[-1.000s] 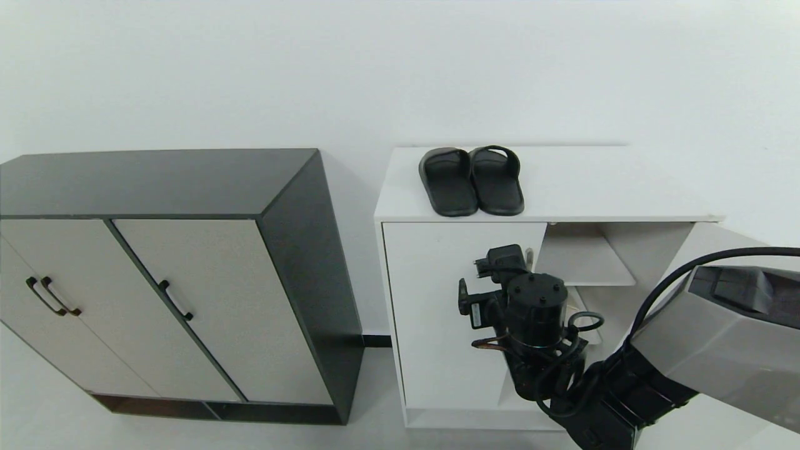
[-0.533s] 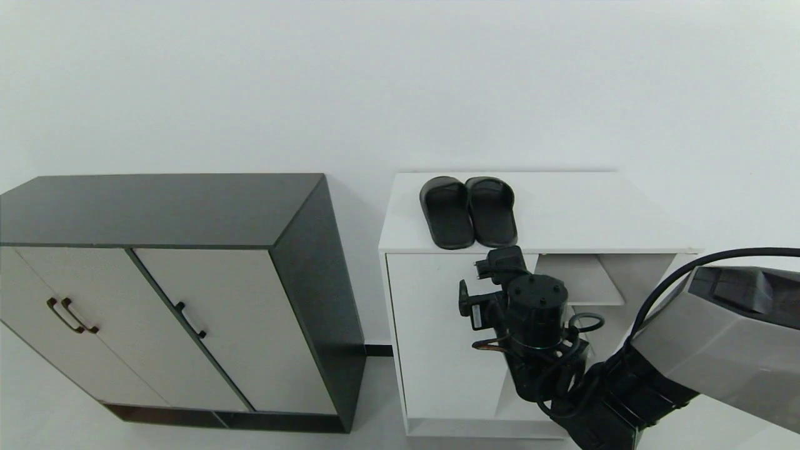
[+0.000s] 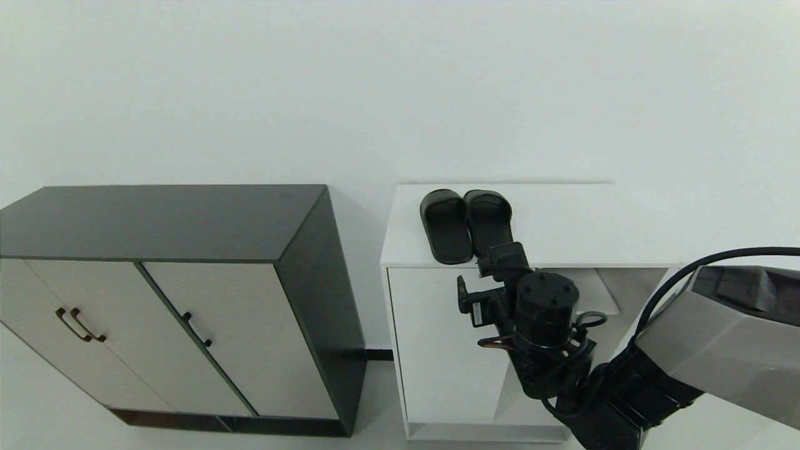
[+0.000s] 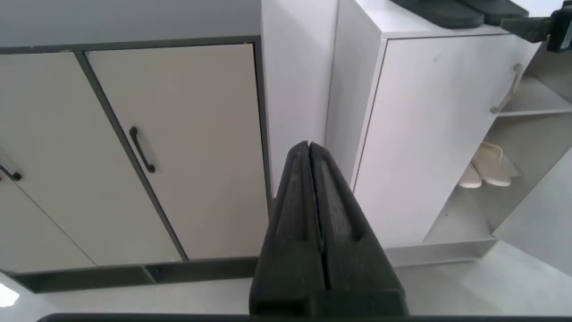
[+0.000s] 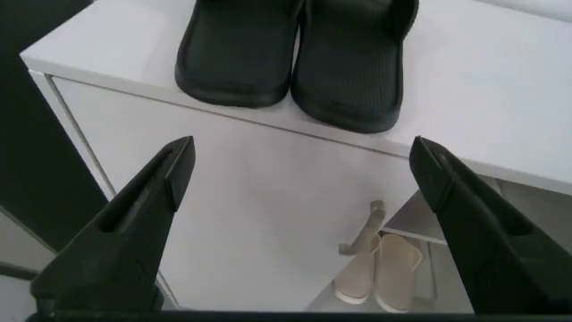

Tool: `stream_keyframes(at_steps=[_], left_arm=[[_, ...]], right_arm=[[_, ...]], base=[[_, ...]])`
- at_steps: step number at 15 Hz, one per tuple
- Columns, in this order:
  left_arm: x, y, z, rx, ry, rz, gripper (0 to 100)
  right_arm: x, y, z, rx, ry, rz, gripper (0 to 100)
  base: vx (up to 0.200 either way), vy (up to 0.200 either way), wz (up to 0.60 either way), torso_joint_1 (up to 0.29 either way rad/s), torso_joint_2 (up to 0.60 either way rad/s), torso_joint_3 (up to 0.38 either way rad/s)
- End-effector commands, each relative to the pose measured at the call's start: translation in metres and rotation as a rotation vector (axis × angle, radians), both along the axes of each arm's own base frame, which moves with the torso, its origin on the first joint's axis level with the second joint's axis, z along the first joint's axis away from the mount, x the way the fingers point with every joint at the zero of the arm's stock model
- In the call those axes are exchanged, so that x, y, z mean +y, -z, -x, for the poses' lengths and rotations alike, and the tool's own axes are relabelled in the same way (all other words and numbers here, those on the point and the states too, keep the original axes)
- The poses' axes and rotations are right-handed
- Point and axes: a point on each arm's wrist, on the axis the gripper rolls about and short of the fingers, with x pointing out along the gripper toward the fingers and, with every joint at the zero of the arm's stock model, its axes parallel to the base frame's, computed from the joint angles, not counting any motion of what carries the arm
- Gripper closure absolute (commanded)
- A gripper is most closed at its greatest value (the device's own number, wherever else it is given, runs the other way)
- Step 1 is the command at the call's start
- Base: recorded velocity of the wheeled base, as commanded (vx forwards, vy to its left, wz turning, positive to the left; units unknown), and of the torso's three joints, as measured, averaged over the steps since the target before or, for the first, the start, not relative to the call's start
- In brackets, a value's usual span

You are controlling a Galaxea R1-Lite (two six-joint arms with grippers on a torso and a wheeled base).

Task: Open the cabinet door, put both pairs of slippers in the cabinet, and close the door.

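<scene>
The white cabinet (image 3: 437, 331) is opened with the pale slippers (image 5: 380, 268) stored inside, while the black slippers (image 3: 465, 225) are left on top, near the wide-spread right gripper (image 5: 302, 152), and the left gripper (image 4: 310, 152) is pressed closed on nothing.

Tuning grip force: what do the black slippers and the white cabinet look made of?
Black slippers: likely moulded foam or rubber, matte, one-piece with a finely textured footbed. White cabinet: probably laminated board, smooth matte panels, flat square edges; core not visible.

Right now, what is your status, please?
Right end effector open, facing black slippers atop white cabinet. Left end effector shut, empty. Pale slippers already inside. Nothing blocking.
</scene>
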Motion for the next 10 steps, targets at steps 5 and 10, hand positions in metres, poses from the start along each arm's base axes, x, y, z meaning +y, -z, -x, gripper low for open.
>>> stream_keyframes(at_steps=[5, 10], left_arm=[[0.000, 0.000, 0.000, 0.000, 0.001, 0.000, 100], [0.000, 0.000, 0.000, 0.000, 0.001, 0.000, 100]], right_arm=[[0.003, -0.075, 0.034, 0.097, -0.064, -0.144, 0], [0.003, -0.091, 0.031, 0.266, -0.008, -0.197, 0]], base=[[0.000, 0.000, 0.00, 0.000, 0.00, 0.000], [0.000, 0.000, 0.00, 0.000, 0.00, 0.000]])
